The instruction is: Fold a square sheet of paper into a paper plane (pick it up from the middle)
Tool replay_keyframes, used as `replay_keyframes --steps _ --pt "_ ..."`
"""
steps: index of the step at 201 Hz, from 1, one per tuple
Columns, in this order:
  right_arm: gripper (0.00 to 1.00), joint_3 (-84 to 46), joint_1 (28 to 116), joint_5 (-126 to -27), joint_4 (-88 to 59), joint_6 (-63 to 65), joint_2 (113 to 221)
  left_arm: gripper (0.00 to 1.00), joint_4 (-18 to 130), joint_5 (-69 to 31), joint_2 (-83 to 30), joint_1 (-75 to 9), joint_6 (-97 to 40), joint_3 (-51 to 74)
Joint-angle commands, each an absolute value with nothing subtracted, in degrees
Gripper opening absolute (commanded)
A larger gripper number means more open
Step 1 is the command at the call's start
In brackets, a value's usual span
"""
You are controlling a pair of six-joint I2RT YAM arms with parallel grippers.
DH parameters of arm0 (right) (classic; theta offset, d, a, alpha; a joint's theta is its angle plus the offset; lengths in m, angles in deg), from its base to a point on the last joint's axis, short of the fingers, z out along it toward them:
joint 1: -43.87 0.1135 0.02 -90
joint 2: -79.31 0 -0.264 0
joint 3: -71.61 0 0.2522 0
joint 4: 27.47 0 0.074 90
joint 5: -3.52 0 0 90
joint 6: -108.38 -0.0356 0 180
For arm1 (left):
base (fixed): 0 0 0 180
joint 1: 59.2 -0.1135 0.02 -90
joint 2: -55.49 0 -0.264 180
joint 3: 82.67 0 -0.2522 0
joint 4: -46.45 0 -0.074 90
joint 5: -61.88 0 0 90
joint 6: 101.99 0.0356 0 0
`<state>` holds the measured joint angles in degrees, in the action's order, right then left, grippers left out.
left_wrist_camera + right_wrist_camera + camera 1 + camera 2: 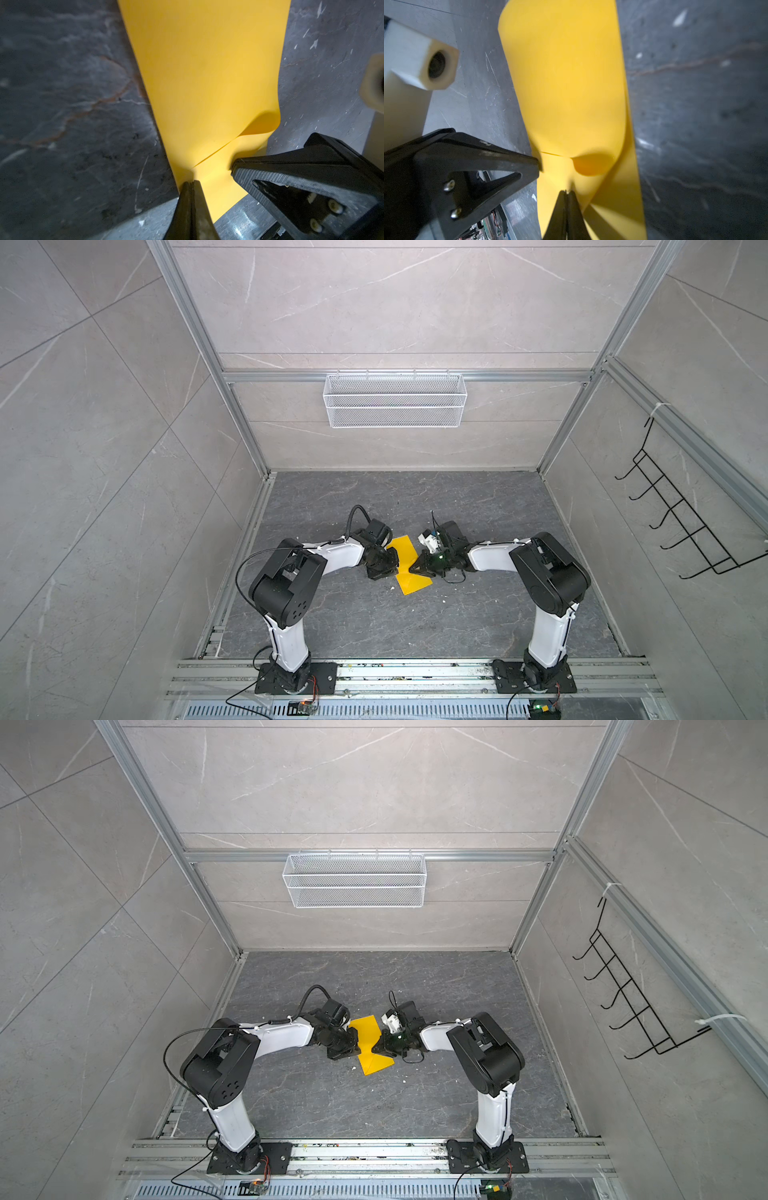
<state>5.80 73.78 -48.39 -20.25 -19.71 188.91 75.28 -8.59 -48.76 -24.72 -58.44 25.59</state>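
- Grey, veined stone-look table point(374, 626) carries everything, walled in by pale tiles and aluminium rails.
- White-and-black left arm point(332, 558) and right arm point(494, 558) rise from the near rail and bend at the elbow. Both reach inward and low, wrists facing each other across the table's middle.
- White wire-mesh basket point(395, 400) hangs on the back wall and a black wire hook rack point(685, 522) on the right wall, both well apart from the arms.
- Bright yellow sheet of paper point(405, 558), thin and smooth, sits at the table's middle between the two wrists. It is drawn in to a narrow waist, and its near and far ends fan out wider. By the pinch, one layer curls over another.
- Left claw point(191, 184) is pressed together, pinching the paper's edge at the waist.
- Right claw point(566, 192) pinches the opposite edge the same way, and the black tips are near each other across the waist.
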Motion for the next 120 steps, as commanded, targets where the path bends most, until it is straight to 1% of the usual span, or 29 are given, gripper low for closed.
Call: replay_keyframes --steps 1,36,60,120 --pt "0.07 9.2 72.4 -50.5 -17.6 -18.0 188.0 0.0 80.1 -13.6 -50.9 -24.7 -57.4 26.0" --pt "0.07 9.5 71.5 -50.8 -16.0 -16.0 183.4 0.0 80.3 -13.5 -51.0 -24.7 -56.8 25.5" --pt "0.08 7.2 71.9 -48.4 -16.8 -16.2 182.1 0.0 80.2 -13.4 -50.9 -24.7 -56.6 25.2" --pt "0.08 0.3 72.6 -47.0 -16.3 -16.5 188.6 0.0 80.4 -13.5 -51.1 -24.8 -56.6 25.2"
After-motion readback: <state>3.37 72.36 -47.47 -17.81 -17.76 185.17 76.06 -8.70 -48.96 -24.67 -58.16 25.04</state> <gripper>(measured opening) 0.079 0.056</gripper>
